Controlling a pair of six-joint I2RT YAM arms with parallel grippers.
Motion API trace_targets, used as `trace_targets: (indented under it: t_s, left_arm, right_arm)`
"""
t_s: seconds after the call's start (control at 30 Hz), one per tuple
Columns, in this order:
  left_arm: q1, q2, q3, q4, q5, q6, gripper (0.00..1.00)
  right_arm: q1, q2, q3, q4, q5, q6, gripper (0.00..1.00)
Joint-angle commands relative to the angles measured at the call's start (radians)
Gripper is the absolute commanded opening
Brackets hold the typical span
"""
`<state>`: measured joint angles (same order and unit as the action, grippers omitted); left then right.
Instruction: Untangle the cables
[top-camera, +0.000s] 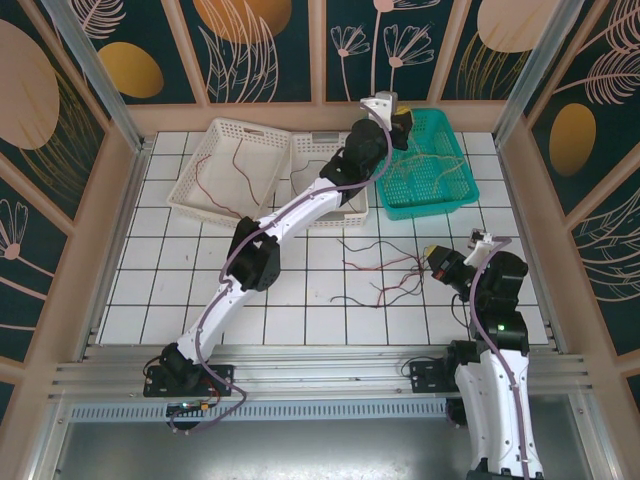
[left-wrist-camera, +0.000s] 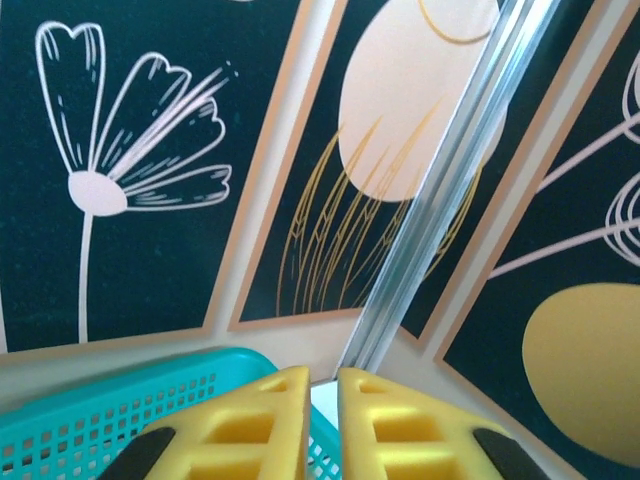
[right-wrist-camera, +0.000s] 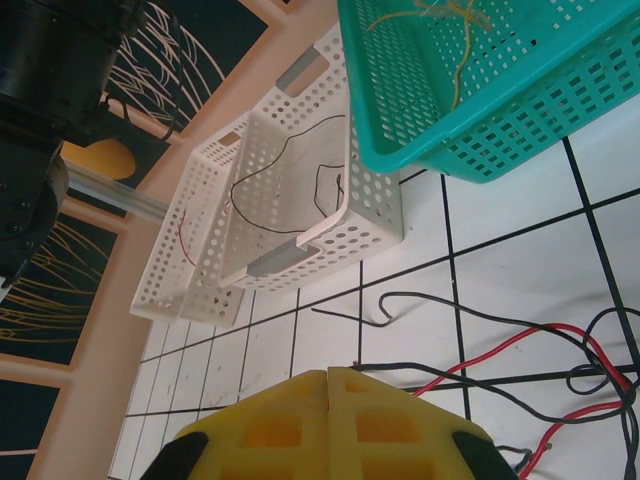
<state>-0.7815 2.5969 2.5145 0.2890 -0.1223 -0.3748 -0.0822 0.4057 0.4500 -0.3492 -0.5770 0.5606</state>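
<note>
we see some cables (top-camera: 422, 166) lying in the teal basket (top-camera: 440, 208) and white baskets (top-camera: 250, 125), but a red and black tangle (top-camera: 390, 270) is left on the worktop (top-camera: 200, 290). our right gripper (right-wrist-camera: 328, 375) has its jaws together near the tangle; our left gripper (left-wrist-camera: 323, 376), over the teal basket, has them a little apart.

My left arm (top-camera: 300, 215): stretched long from its base at lower left, running diagonally to upper centre-right of the overhead frame, elbow bent partway. My left claw (top-camera: 398, 118) sits at the far end. Wrist view: yellow fingers (left-wrist-camera: 260, 425) a narrow slit apart, nothing between them.

My right arm (top-camera: 497, 330): folded short at lower right, wrist turned toward frame-left. My right claw (top-camera: 438, 262), wrist view: tips pressed flush together.
</note>
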Motion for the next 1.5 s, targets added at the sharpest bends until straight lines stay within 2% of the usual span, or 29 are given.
trace_targets:
  t_s: [0.0,0.07,0.13,0.27,0.43,0.6,0.77,0.93,1.1,1.23,1.47]
  left_arm:
    - [0.002,0.015,0.0,-0.017,0.053,-0.036,0.18]
    - [0.001,0.015,0.0,-0.033,0.069,-0.04,0.25]
    - [0.002,0.014,0.0,-0.048,0.082,-0.042,0.37]
    - [0.002,-0.025,-0.007,-0.077,0.089,-0.027,0.55]
    - [0.002,-0.174,-0.101,-0.132,0.076,0.019,0.67]
    - [0.002,-0.457,-0.479,-0.069,0.076,0.006,0.71]
    - [0.001,-0.724,-0.915,0.041,0.122,-0.116,0.72]
    - [-0.044,-0.864,-1.188,0.05,0.166,-0.2,0.72]
    - [-0.12,-0.92,-1.326,-0.014,0.193,-0.165,0.72]
    - [-0.126,-0.935,-1.408,-0.043,0.251,-0.112,0.72]
    - [-0.127,-0.89,-1.395,-0.135,0.366,-0.013,0.77]
  right_arm:
    - [0.008,-0.015,0.029,-0.012,-0.015,0.007,0.0]
    - [0.007,-0.015,0.03,-0.014,-0.015,0.007,0.0]
    - [0.009,-0.016,0.034,-0.016,-0.014,0.007,0.0]
    - [0.008,-0.015,0.045,-0.02,-0.008,0.007,0.0]
    - [0.009,-0.012,0.053,-0.004,-0.015,0.024,0.0]
    - [0.009,0.004,0.082,0.025,-0.021,0.046,0.0]
    - [0.008,0.024,0.101,0.067,-0.074,0.082,0.0]
    - [0.009,0.022,0.083,0.122,-0.137,0.094,0.0]
    - [0.011,0.025,0.081,0.152,-0.153,0.094,0.0]
    - [0.014,0.031,0.088,0.159,-0.17,0.096,0.0]
    - [0.03,0.029,0.092,0.174,-0.198,0.095,0.0]
